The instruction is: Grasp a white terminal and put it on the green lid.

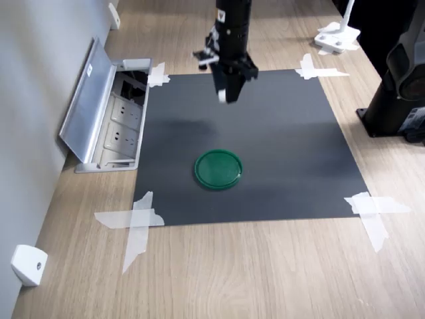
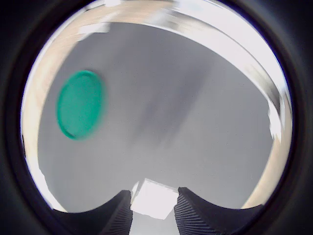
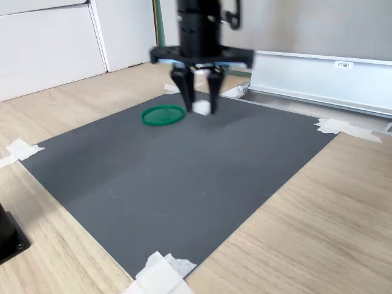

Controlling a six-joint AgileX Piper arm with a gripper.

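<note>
A small white terminal (image 2: 154, 198) sits pinched between my two black ribbed fingers; it also shows as a white block (image 3: 201, 108) in the second exterior view and a pale spot (image 1: 222, 96) in the first. My gripper (image 1: 228, 93) is shut on it and hangs above the dark mat, clear of the surface. The green lid (image 1: 218, 169) lies flat on the mat, nearer the camera than the gripper in the first exterior view. In the second exterior view the lid (image 3: 163, 114) lies just left of my gripper (image 3: 199, 105). The wrist view shows the lid (image 2: 79, 104) blurred, well away from the fingers.
The grey mat (image 1: 279, 153) is taped to a wooden table. An open metal socket box (image 1: 113, 119) stands at the first exterior view's left. A black base (image 1: 398, 100) and a white piece (image 1: 335, 38) sit at the first exterior view's right; a white wedge (image 1: 28, 264) lies front left.
</note>
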